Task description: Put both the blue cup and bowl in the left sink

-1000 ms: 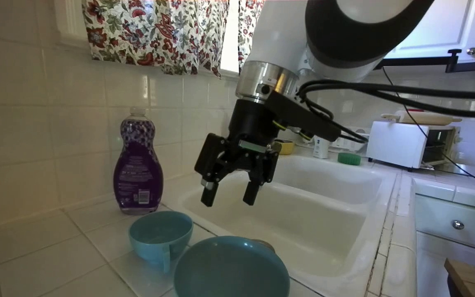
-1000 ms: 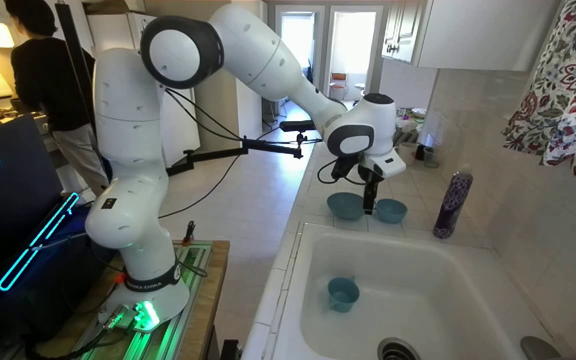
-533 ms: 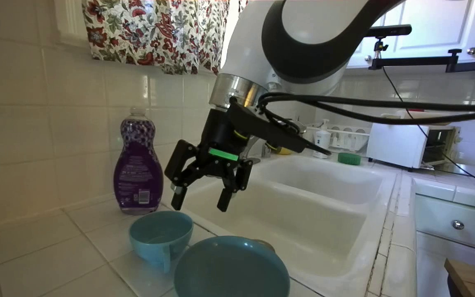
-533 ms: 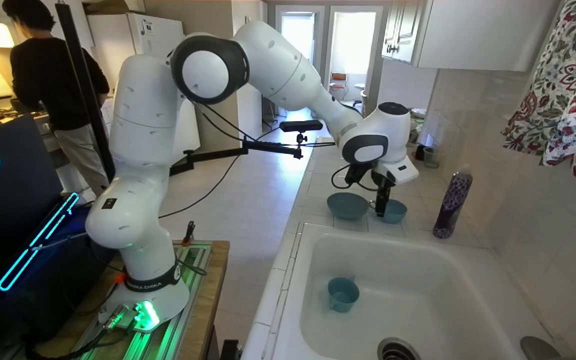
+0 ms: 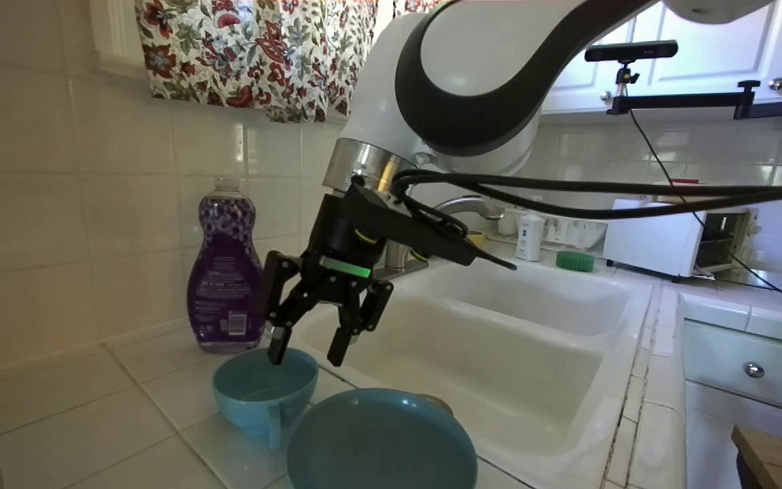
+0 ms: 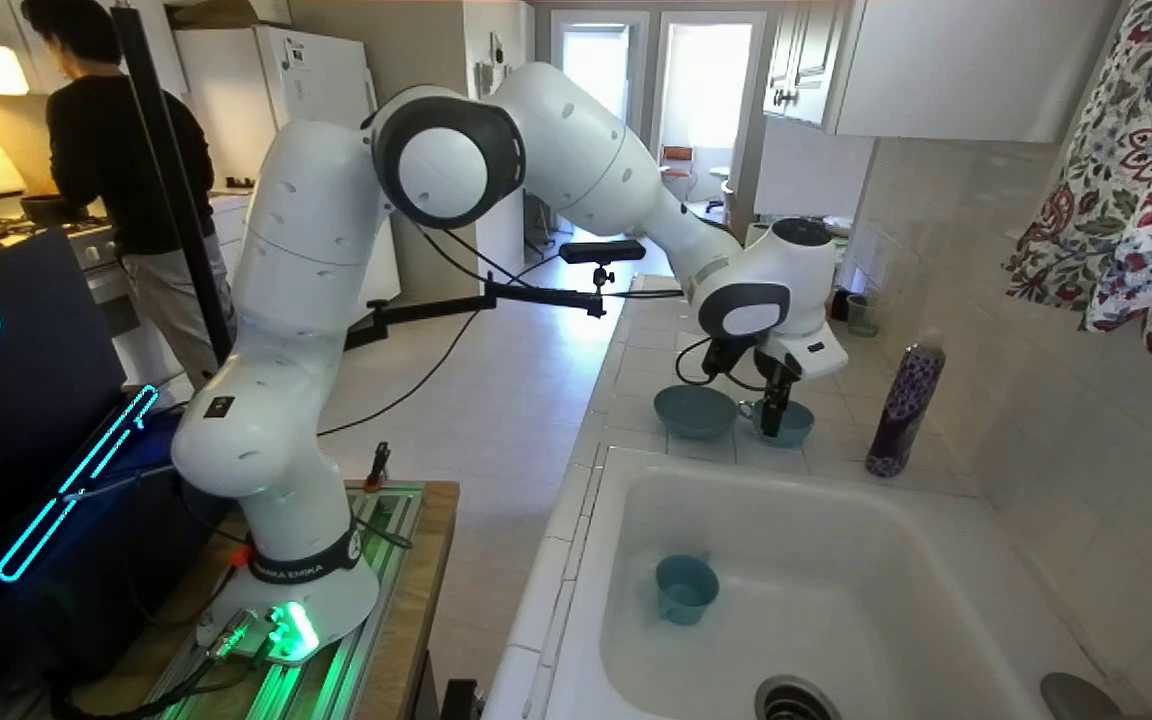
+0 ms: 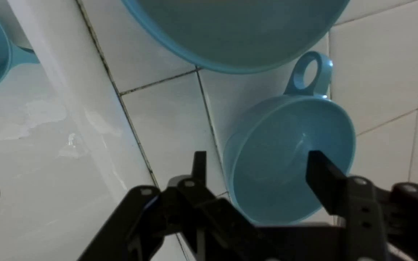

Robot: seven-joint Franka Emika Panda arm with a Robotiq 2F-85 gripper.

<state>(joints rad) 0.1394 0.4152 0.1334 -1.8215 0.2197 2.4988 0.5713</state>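
A blue cup [image 5: 245, 404] with a ring handle stands upright on the tiled counter, beside the wider blue bowl [image 5: 381, 441]. The cup [image 6: 798, 426] and bowl [image 6: 696, 412] also show in an exterior view, and the cup [image 7: 278, 145] and bowl [image 7: 238, 32] in the wrist view. My gripper [image 5: 307, 358] is open and empty, low over the cup. In the wrist view my gripper [image 7: 258, 156] has one finger over the cup's opening and one outside its sink-side rim. I cannot tell if a tip is below the rim. Another blue cup [image 6: 686, 590] sits in the left sink [image 6: 836, 590].
A purple soap bottle [image 5: 228, 285] stands close behind the cup by the wall; it also shows in an exterior view [image 6: 906, 410]. The other basin [image 5: 540, 292] lies across the divider, with the faucet [image 5: 466, 204] at the wall side. A green brush [image 5: 574, 261] lies farther back.
My gripper has moved toward the window wall and down, from over the sink edge near the bowl to over the counter cup. It is still open but closing. The cups and bowl have not moved.
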